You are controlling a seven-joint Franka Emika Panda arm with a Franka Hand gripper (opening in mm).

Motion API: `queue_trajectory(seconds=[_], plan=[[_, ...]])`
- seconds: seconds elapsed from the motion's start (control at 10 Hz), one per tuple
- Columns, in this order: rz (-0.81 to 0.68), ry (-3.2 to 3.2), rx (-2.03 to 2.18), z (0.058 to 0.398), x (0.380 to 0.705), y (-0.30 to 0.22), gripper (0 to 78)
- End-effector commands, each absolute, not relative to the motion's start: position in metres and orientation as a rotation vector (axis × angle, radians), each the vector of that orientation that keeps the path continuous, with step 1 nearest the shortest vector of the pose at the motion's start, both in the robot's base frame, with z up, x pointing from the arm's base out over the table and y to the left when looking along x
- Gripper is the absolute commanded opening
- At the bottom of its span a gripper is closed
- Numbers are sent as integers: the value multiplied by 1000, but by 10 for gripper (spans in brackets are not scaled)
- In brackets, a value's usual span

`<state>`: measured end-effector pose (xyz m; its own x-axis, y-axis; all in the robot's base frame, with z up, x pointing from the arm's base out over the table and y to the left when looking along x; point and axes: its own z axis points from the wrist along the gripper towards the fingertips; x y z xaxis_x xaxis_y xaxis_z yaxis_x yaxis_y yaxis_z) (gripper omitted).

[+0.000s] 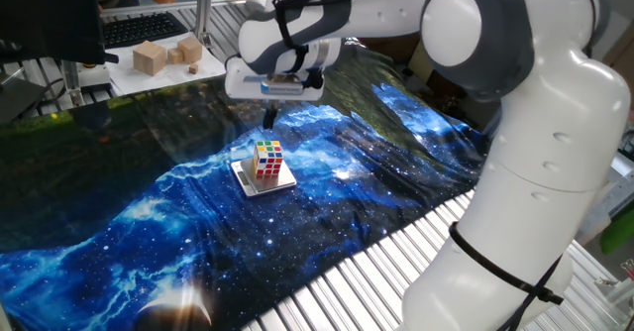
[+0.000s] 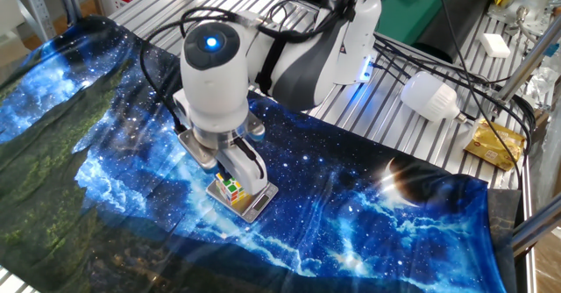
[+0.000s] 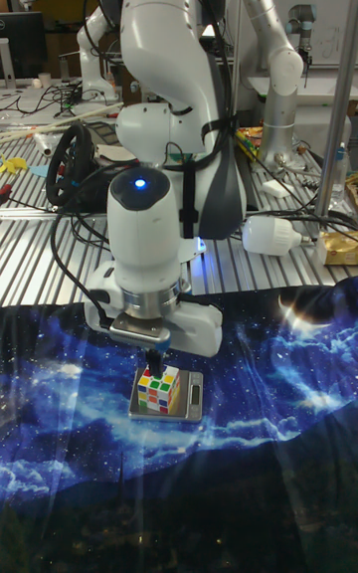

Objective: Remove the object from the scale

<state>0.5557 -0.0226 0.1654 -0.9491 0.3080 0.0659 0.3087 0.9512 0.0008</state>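
The object, a small puzzle cube (image 1: pixel 267 159) (image 3: pixel 158 389) with coloured stickers, stands on the scale (image 1: pixel 280 183) (image 2: pixel 257 205) (image 3: pixel 190 403), a thin silver-grey plate lying on the blue galaxy cloth. My gripper (image 1: pixel 269 119) (image 3: pixel 156 358) hangs just above the cube and touches nothing. Its dark fingers are pressed together, shut and empty. In the other fixed view the hand covers part of the cube (image 2: pixel 230 188), but much of it still shows.
A white tray (image 1: pixel 129 76) with wooden blocks (image 1: pixel 151 57) sits at the back left, beside a keyboard (image 1: pixel 139 26). Off the cloth lie bare metal slats, a white bulb-shaped device (image 2: pixel 429 96) and a yellow packet (image 2: pixel 495 144). The arm's large body rises on the right.
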Motion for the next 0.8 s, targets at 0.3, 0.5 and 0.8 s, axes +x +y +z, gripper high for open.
queue_trajectory(seconds=[0.3, 0.5, 0.8], plan=[[-23, -3046, -480, 152, 552, -20, 0], [-29, -3046, -475, 148, 547, -21, 0], [-45, -3052, -484, 145, 545, -21, 0]])
